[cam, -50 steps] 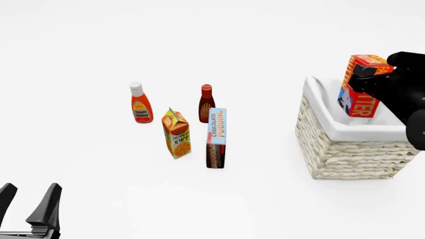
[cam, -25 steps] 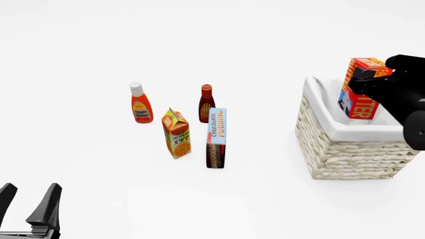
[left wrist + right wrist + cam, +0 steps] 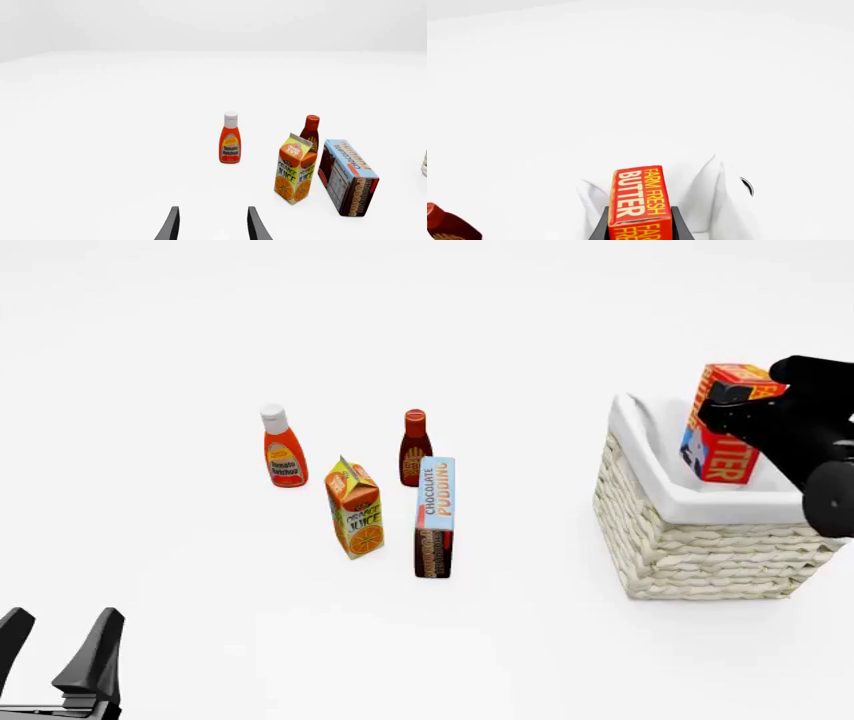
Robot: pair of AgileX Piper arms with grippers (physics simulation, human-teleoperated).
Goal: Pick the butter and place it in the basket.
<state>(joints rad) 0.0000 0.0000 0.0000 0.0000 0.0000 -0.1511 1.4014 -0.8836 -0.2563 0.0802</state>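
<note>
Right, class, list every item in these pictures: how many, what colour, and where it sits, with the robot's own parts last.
ketchup bottle: one, orange-red with white cap, farthest left of the groceries.
sauce bottle: one, dark red, behind the pudding box.
orange juice carton: one, yellow-orange, front of the group.
chocolate pudding box: one, blue and brown, right of the juice.
basket: one, cream wicker with white liner, right side.
butter: one, red-orange, held over the basket.
left gripper: black, open, near left corner.
right gripper: black, shut on the butter.

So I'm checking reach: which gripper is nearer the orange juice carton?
Left. The left gripper sits nearer than the carton, off to its left; the right gripper is far right, over the basket.
</note>
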